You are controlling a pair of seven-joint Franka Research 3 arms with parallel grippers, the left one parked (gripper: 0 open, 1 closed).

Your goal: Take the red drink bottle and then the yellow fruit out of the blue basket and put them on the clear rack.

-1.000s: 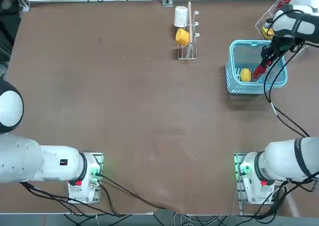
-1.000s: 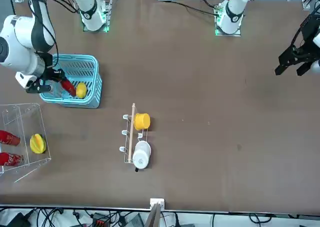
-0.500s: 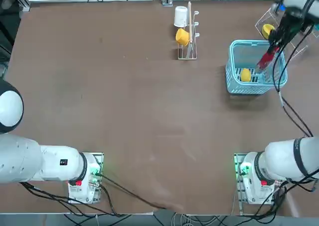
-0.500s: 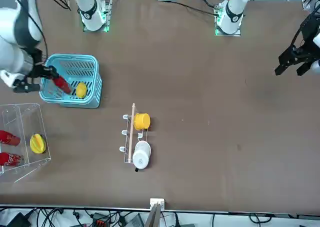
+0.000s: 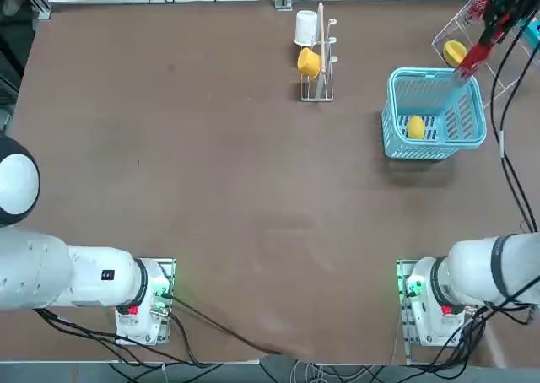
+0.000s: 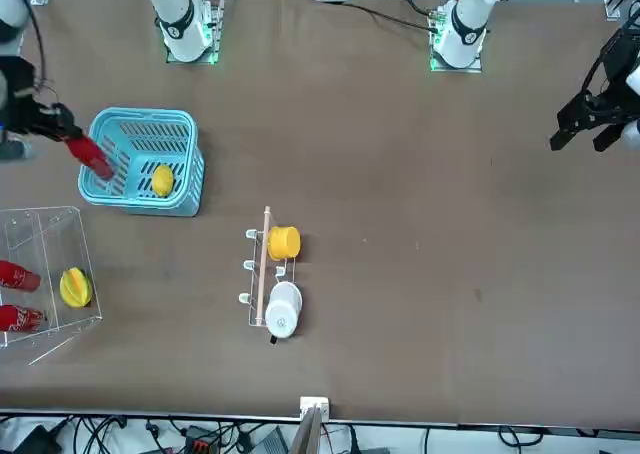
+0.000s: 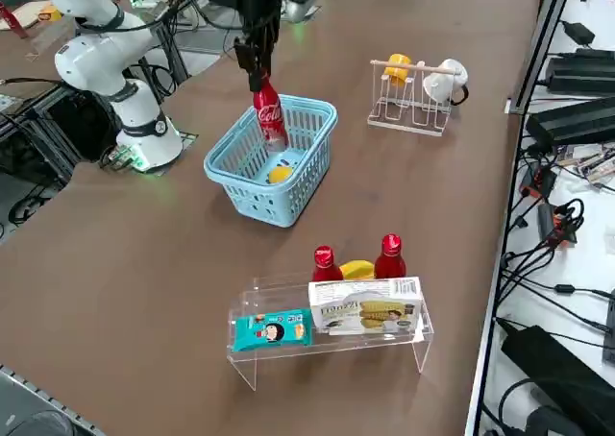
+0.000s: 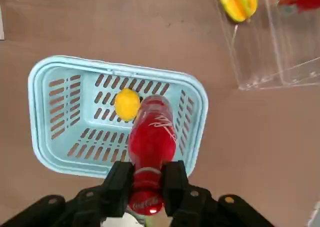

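With its cap end between the two fingers of the right gripper (image 8: 148,184), the red drink bottle (image 8: 154,132) is held clear of the blue basket's floor. Gripper state: closed on the bottle's neck and cap, one finger on each side. In the right side view the bottle hangs below the fingertips, base downward and slightly tilted, over the blue basket (image 7: 312,175). The yellow fruit (image 8: 127,104) lies on the basket floor, untouched by the gripper; the wrist view shows it just beside the bottle's base end. Arm pose: the right gripper points down toward the table, with the forearm coming in from above. Materials: the bottle is glossy red with white script and a clear base; the fruit is small, rounded, plain yellow. The basket is light-blue plastic, rectangular with rounded corners, slatted in walls and floor, thick at the rim. The clear rack (image 7: 332,345), transparent with pale edges, stands near the basket and bears two red bottles (image 7: 390,261), a flattened yellow fruit (image 7: 358,270), a white box (image 7: 366,306) and a turquoise packet (image 7: 273,329).
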